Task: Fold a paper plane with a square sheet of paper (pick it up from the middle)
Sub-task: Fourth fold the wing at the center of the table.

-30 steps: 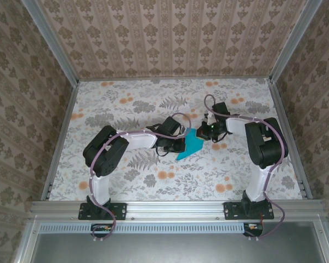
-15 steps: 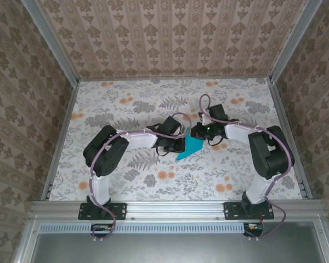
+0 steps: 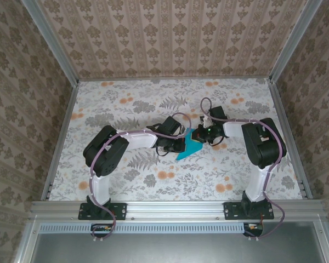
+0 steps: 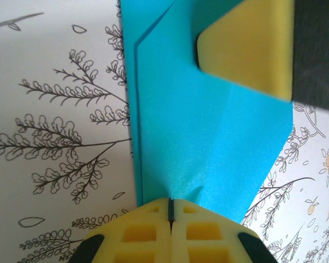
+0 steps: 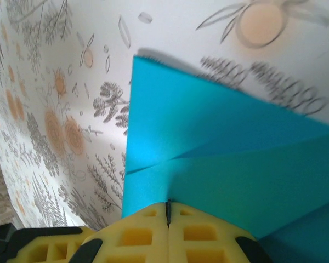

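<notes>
Both arms are in over the flower-printed table (image 3: 126, 104), and the thin teal-blue paper sheet (image 3: 191, 147), folded and creased, lies flat right between the two grippers. From above, its long axis runs on a diagonal. The narrow point sits on the near side just below the left gripper (image 3: 182, 144), and the broad end runs off under the right gripper (image 3: 199, 137).

On the left wrist camera the left gripper's yellow foam fingers (image 4: 142, 230) are pressed together, with a crease running out from the seam. The sheet stretches straight ahead of them with a doubled fold line along its left edge. One yellow pad (image 4: 247, 46) of the right gripper sits on the sheet's far right corner and covers that part.

On the right wrist camera the right gripper's jaws are together too, tips at the paper's edge. The paper spreads ahead and to the right, out of frame. It's hard to say whether either pair has paper nipped between its fingers or is just bearing down on it.
</notes>
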Robot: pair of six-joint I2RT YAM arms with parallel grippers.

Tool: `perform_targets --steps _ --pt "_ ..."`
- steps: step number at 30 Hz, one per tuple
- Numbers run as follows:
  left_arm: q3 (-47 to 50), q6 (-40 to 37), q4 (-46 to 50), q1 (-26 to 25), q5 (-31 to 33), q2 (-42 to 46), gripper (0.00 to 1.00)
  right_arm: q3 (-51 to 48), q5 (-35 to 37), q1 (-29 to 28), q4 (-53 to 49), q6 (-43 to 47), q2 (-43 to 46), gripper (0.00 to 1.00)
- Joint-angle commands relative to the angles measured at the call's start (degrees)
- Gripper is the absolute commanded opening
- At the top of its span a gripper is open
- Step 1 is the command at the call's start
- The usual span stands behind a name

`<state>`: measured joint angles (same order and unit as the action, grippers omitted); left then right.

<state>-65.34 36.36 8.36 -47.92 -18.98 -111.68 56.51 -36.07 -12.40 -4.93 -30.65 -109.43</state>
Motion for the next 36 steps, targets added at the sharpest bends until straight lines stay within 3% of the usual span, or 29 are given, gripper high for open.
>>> perform_targets --steps 1,15,22,28,36 --pt "3.59 -0.52 10.1 -0.28 2.73 -3.73 0.0 1.91 7.59 3.93 0.08 -2.83 -3.01 0.0" --pt "3.87 -0.32 9.65 -0.27 2.11 -3.66 0.0 5.5 9.18 9.57 0.18 -6.26 -3.73 0.02" --pt "3.11 -0.5 9.46 -0.22 2.33 -3.63 0.0 3.45 7.85 9.64 0.89 -6.15 3.47 0.02" --pt "2.13 -0.81 9.28 -0.15 2.37 -3.4 0.0 -4.43 3.33 5.72 3.04 -8.17 10.74 0.03" --pt "1.97 -0.85 9.18 -0.04 2.22 -2.88 0.0 -7.22 0.17 -1.24 4.9 -11.31 7.14 0.02"
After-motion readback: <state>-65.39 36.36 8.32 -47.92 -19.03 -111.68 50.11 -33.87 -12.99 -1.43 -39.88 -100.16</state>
